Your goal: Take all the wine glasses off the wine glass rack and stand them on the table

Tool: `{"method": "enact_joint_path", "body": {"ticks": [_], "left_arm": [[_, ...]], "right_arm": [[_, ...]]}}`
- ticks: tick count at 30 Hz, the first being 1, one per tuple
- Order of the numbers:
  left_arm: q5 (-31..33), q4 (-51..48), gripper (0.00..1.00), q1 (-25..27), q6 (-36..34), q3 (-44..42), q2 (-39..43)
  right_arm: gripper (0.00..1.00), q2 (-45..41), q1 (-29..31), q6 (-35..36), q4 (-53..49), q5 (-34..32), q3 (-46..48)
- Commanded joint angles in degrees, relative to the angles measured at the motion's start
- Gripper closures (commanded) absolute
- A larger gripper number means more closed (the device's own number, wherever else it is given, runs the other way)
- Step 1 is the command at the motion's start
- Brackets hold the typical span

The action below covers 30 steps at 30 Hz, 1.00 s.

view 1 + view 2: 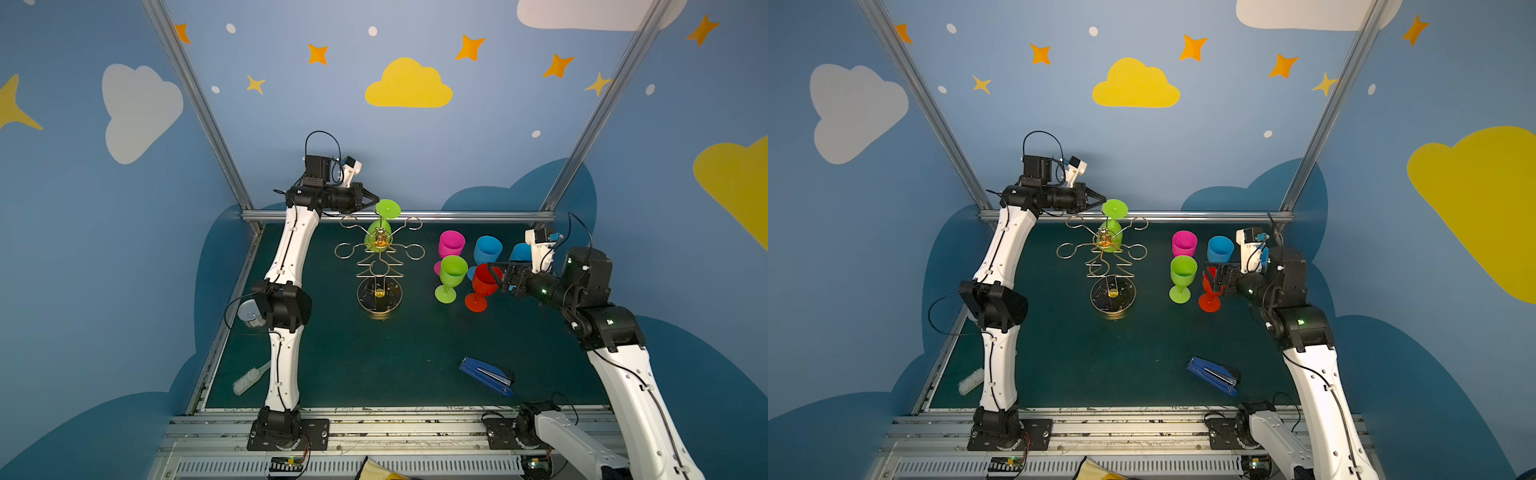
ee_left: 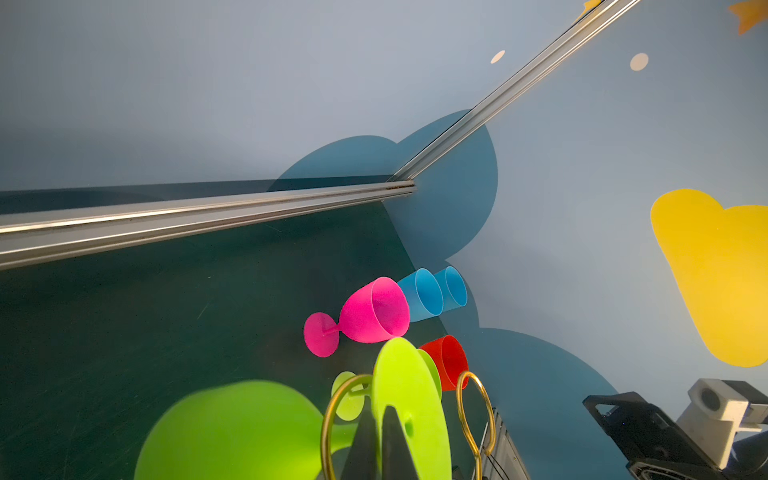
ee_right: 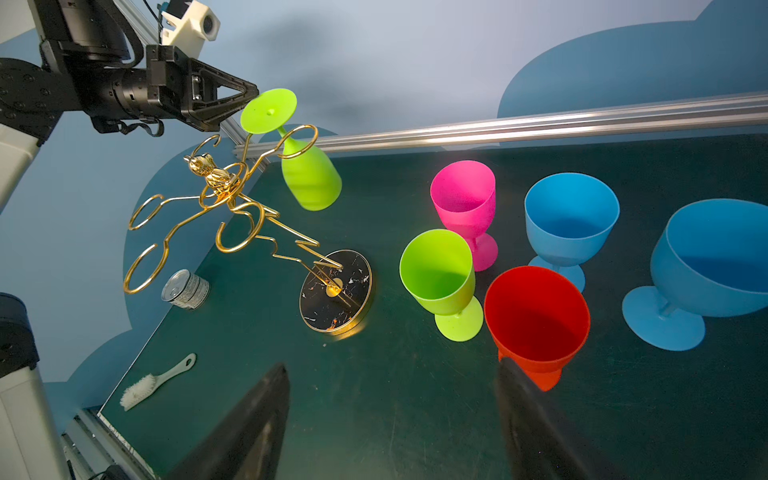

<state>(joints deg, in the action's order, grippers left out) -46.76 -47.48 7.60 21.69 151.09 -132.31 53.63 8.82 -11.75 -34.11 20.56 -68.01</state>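
The wine glass rack (image 3: 218, 180) is thin gold wire, a zigzag tree-shaped stem rising from a round dark base (image 1: 388, 300) rimmed in gold, six looped arms fanning from a small gold finial; it stands upright on the dark green table (image 1: 374, 365), towards the back and left of middle; the wine glass (image 3: 309, 178), lime green, hangs upside down in the rearmost loop, stem through the ring, flat foot (image 1: 387, 208) above it, bowl mouth-down below.

A robot lab booth: left arm (image 1: 286, 249) and right arm (image 1: 623, 374) bolted to aluminium rails (image 1: 395, 432) beside a green worktop (image 1: 374, 365), enclosed by blue walls (image 1: 415, 145) with cloud and star decals.
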Motion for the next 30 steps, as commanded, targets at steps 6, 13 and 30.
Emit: {"method": "enact_joint_path", "body": {"ticks": [6,13,30], "left_arm": [[-0.6,0.0,0.90,-0.5,-0.5,0.8,0.7],[3.5,-1.5,0.44,-0.7,-2.9,0.8,0.6],[3.4,-0.3,0.41,1.5,-6.6,0.8,-2.2]], "right_arm": [[0.23,-1.0,0.0,0.1,0.1,-0.3,0.4],[0.23,-1.3,0.0,0.5,-0.4,-0.6,0.2],[0.23,-0.5,0.0,1.0,-1.4,-0.7,-1.5]]}}
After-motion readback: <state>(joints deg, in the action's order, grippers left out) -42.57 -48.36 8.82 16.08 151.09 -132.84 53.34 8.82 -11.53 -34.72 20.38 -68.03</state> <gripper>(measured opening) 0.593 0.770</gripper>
